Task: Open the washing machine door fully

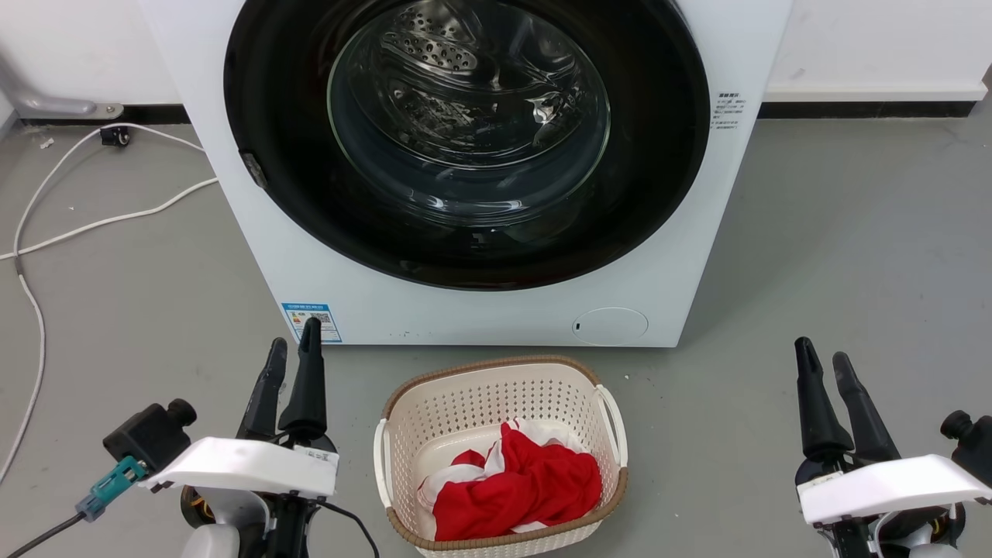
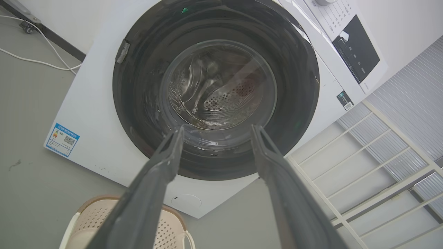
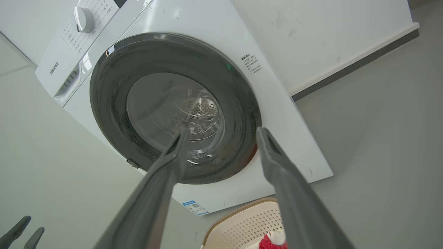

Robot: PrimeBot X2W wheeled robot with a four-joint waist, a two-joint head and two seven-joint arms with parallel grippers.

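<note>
Lower left: my left gripper [image 1: 294, 338], jaws parted and empty, short of the washing machine [image 1: 480, 314]. Centre: the washing machine door [image 1: 659, 155], shut flush in the front, with a cream basket [image 1: 496, 369] of red cloth [image 1: 527, 484] before it. Lower right: my right gripper [image 1: 821, 353], jaws parted, empty.

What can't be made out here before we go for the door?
- Head view: the washing machine door is cut off at the top by the frame's upper edge.
- All views: the grey tab on the door rim is too small to show any latch state.
- Head view: the blue label print is too small, and partly behind the left gripper.
- Head view: whatever lies under the red cloth in the basket is hidden.
</note>
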